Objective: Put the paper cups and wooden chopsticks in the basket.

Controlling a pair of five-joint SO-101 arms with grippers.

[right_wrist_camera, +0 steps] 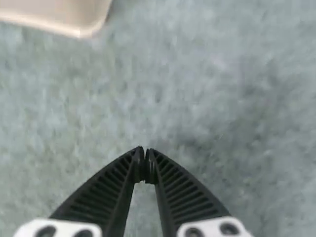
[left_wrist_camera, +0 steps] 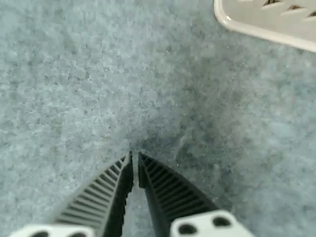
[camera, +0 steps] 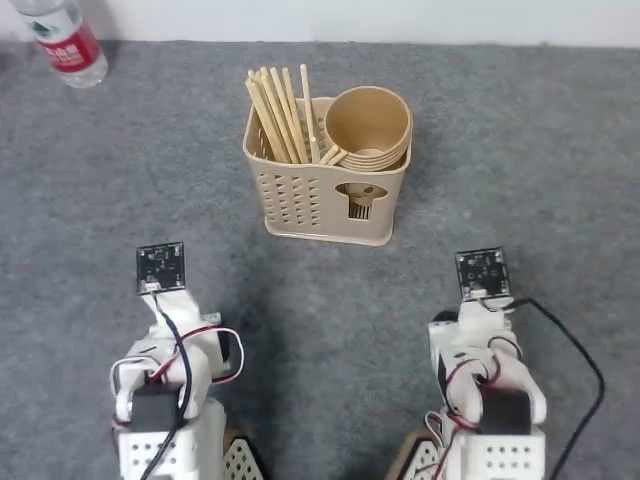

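This looks like a robotics lab or test bench rather than a home. The table (camera: 90,200) is covered in grey felt-like matting and backs onto a plain white wall (camera: 400,18). Two small white desktop arms, the left arm (camera: 165,400) and the right arm (camera: 490,400), stand side by side. Each has exposed red, white and black wires (camera: 225,350) and a bare camera board (camera: 160,267) on its wrist. A beige basket (camera: 320,200) holding wooden chopsticks (camera: 280,115) and paper cups (camera: 368,125) stands alone mid-table like a staged prop. A water bottle (camera: 65,42) sits at the far corner.
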